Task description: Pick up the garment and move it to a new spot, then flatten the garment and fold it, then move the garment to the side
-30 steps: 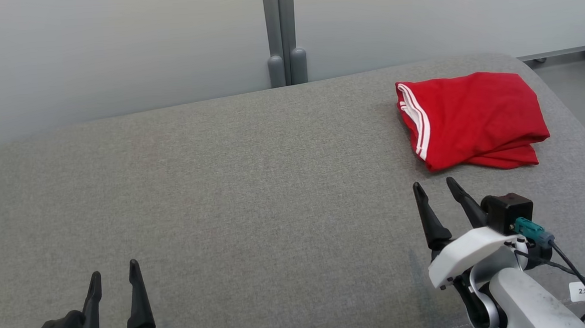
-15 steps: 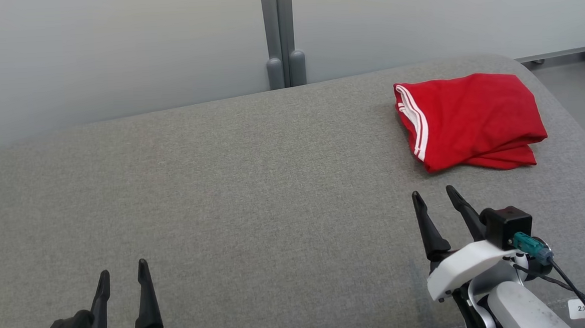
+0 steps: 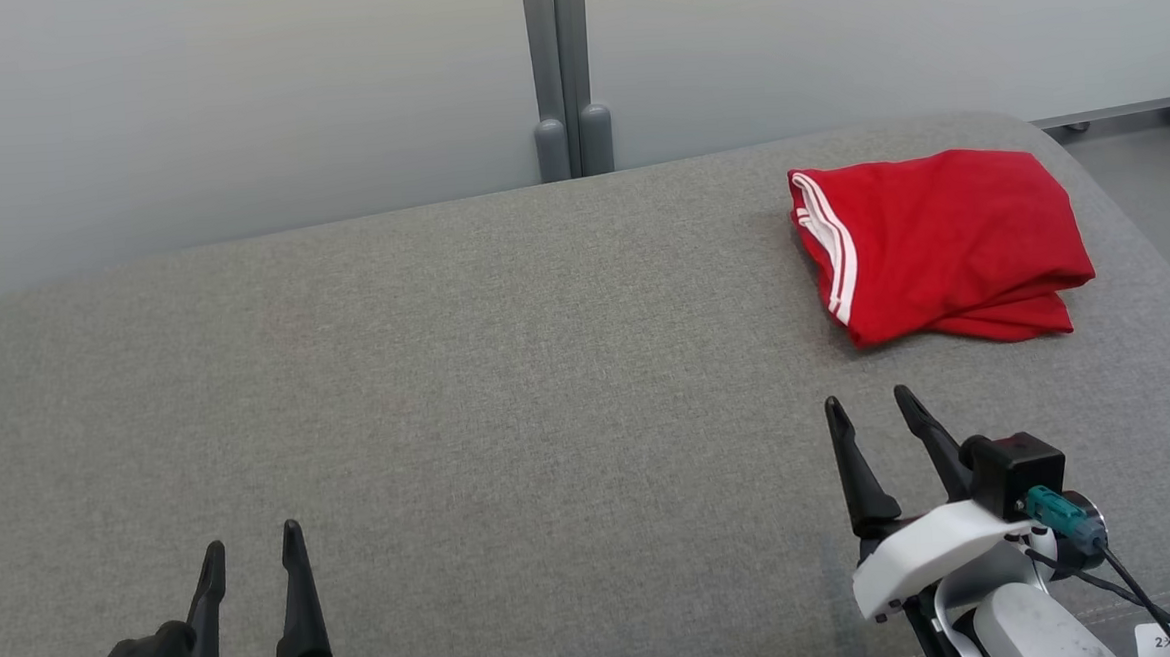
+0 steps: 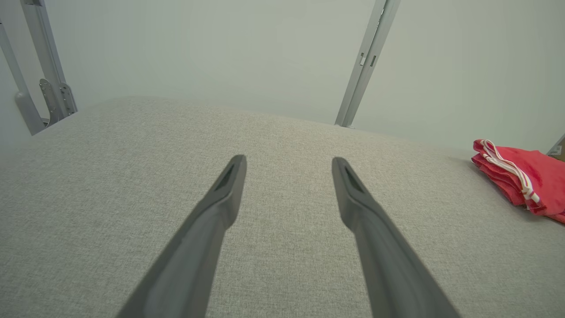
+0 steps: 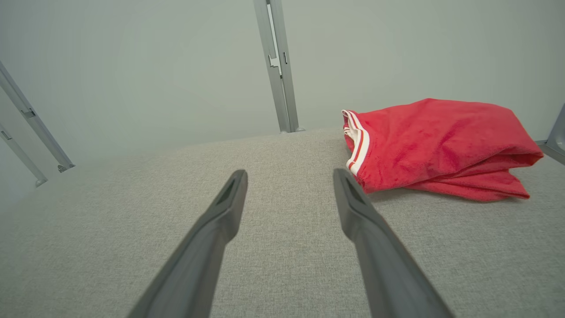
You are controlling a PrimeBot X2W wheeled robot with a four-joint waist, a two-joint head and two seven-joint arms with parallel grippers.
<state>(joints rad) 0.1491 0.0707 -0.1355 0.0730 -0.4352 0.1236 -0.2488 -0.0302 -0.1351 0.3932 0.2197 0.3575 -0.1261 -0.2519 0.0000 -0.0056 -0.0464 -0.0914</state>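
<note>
The garment [image 3: 941,242] is red with white stripes along one edge, folded into a compact stack at the far right of the grey cushioned surface [image 3: 507,373]. It also lies at the right in the right wrist view [image 5: 437,145] and at the far right edge in the left wrist view [image 4: 525,181]. My right gripper [image 3: 867,402] hovers open just short of the garment's near edge, nothing between its fingers. At the lower left my left gripper [image 3: 253,546] is open and empty, far from the garment.
A pale wall with a grey vertical post [image 3: 559,69] runs behind the surface. The surface's rounded right edge drops to a grey floor [image 3: 1163,178] close beside the garment.
My right gripper has drawn back toward me, away from the garment. My left gripper has shifted slightly to the right. The garment has stayed where it was.
</note>
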